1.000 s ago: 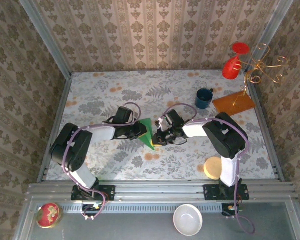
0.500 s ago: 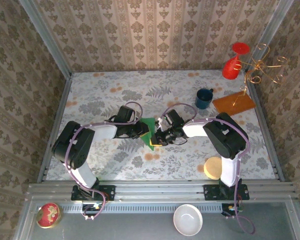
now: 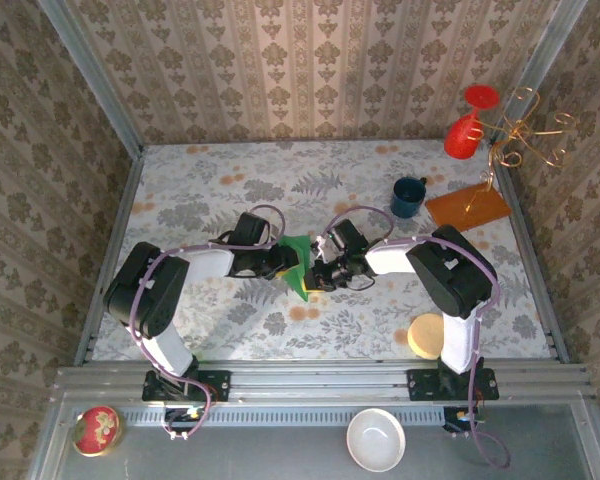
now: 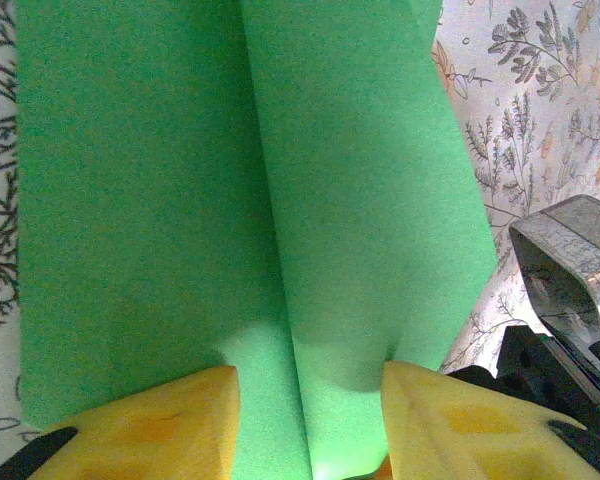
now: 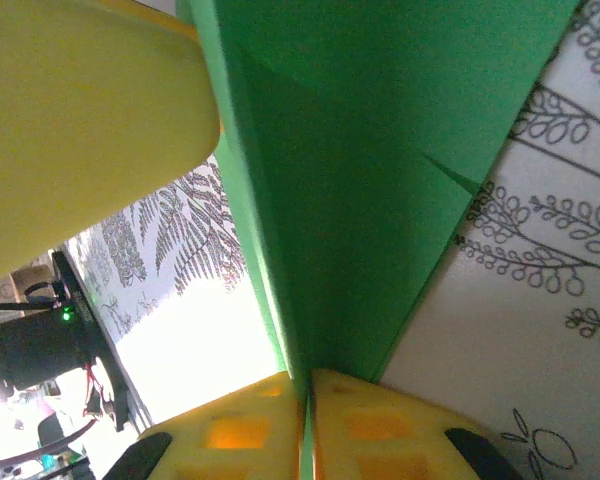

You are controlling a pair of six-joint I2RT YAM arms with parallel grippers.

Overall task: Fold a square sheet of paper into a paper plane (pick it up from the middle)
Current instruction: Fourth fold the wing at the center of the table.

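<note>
The fingers [image 5: 380, 430] of the right gripper [image 5: 307, 415] pinch the folded green paper [image 5: 360, 200]; the left gripper [image 4: 305, 395] fingers stand apart, astride its ridge.

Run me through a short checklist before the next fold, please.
1. Right pincer shut on the paper: ok.
2. Left pincer open, one finger on each side of the raised crease: ok.
3. Paper lying between the two pincers: ok.
4. Crease sharp along its whole length: cannot tell.
5. Mug well away from the paper: ok.
</note>
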